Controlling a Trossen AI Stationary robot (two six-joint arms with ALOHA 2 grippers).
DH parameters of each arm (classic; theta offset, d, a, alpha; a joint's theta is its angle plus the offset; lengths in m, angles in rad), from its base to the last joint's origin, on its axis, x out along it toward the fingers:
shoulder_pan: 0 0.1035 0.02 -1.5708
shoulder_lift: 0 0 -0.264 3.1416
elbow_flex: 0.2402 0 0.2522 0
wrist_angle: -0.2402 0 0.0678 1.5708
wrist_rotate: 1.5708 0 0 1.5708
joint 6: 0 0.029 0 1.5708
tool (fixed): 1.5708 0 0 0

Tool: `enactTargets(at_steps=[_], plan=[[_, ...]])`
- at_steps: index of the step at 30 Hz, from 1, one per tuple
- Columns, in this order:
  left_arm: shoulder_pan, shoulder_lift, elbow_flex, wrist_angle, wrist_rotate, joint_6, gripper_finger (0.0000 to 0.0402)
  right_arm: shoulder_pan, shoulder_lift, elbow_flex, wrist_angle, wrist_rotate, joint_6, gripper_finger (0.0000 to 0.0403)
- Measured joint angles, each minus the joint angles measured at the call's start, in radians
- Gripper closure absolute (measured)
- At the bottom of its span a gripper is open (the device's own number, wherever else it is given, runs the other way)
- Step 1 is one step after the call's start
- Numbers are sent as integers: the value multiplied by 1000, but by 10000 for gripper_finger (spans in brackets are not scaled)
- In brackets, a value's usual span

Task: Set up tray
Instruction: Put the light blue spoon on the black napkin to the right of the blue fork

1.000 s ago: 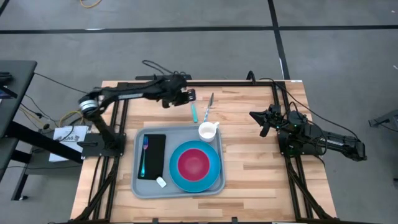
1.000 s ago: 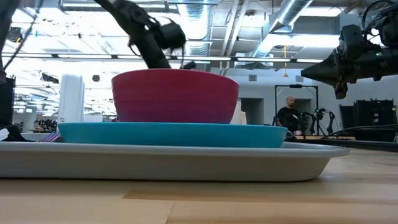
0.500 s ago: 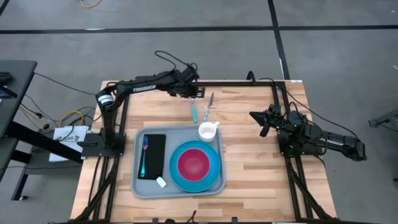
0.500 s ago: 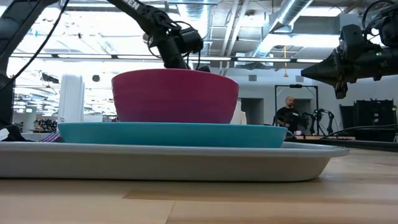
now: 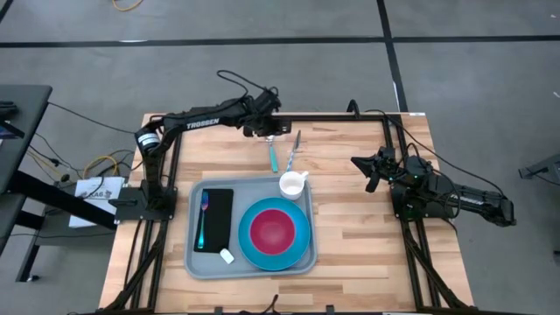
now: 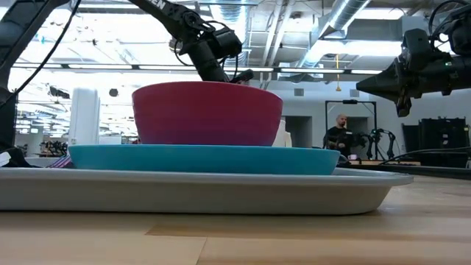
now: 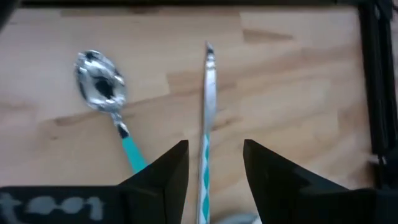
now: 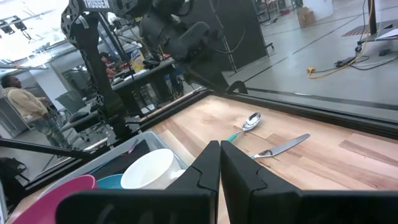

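The light grey-blue tray (image 5: 203,261) lies on the wooden table and carries a blue plate (image 5: 301,238) with a red bowl (image 5: 273,231), a white cup (image 5: 292,185) and a black napkin (image 5: 219,219) with a teal-handled fork (image 5: 202,220). Beyond the tray's far rim, a spoon (image 7: 101,86) and a knife (image 7: 208,99) lie flat on the wood. My left gripper (image 7: 214,168) hovers open over them near the far edge, its fingers standing on either side of the knife without touching. My right gripper (image 8: 217,171) is shut and raised at the table's right.
A small white object (image 5: 227,255) lies in the tray's near part. Black frame rails (image 5: 332,116) run along the far edge and both sides. Bare wood (image 5: 350,227) lies between the tray and my right arm. A person (image 6: 341,138) stands far back in the room.
My left arm has stretched out, and its gripper has moved slightly toward the right and far edge. It now stands above the spoon and knife. Nothing on the table has shifted.
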Motion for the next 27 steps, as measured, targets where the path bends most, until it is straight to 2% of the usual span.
enactTargets(at_steps=[6,10,12,18,27], plan=[[7,0,0,-72,-30,-104,261,0,0,0,0,0,0,398],[-9,0,0,-196,-148,-147,261,0,0,0,0,0,0,398],[-17,0,-1,-228,-174,-151,261,0,0,0,0,0,0,398],[-26,4,-1,-226,-175,-159,261,0,0,0,0,0,0,398],[-61,83,1,-198,-137,-190,261,0,0,0,-4,-2,0,398]])
